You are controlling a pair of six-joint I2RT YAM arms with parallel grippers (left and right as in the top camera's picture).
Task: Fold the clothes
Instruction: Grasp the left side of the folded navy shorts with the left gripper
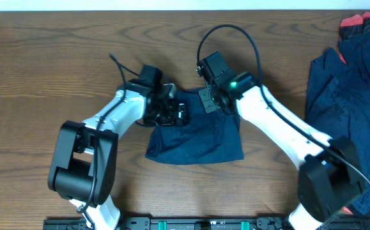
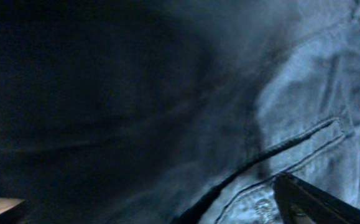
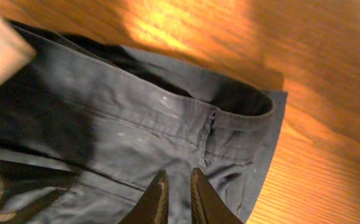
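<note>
Overhead: navy shorts (image 1: 197, 137) lie mid-table (image 1: 44, 64), folded into a rough rectangle, hem edge toward the robot bases. Both arms meet over the far edge of the shorts. The left gripper (image 1: 172, 112) is on the far left corner and the right gripper (image 1: 210, 102) is above the far edge near its middle. The heads of the arms hide that edge, so the contact with the cloth cannot be read from above.

A heap of more navy clothes (image 1: 351, 96) sits at the right edge, well apart from the shorts. It is cut off by the frame and partly covered by the right arm's base. A red-and-black piece (image 1: 363, 25) pokes out at the top right corner, mostly out of view.

Left wrist: very dark. Cloth fills nearly the whole frame, with a stitched pocket seam (image 2: 304, 140) at right. Only one dark finger (image 2: 316, 202) shows, low right, so I cannot tell whether this claw is apart or together. A sliver of table is at bottom left.

Right wrist: the waistband (image 3: 167, 106) runs across, with the fly seam (image 3: 212, 124) near centre. The two fingers (image 3: 156, 196) are drawn almost together, a thin slit between them, tips hovering over the cloth below the waistband. They seem closed, with no fabric nipped between them. A pale blurred shape at upper left is unidentifiable.
</note>
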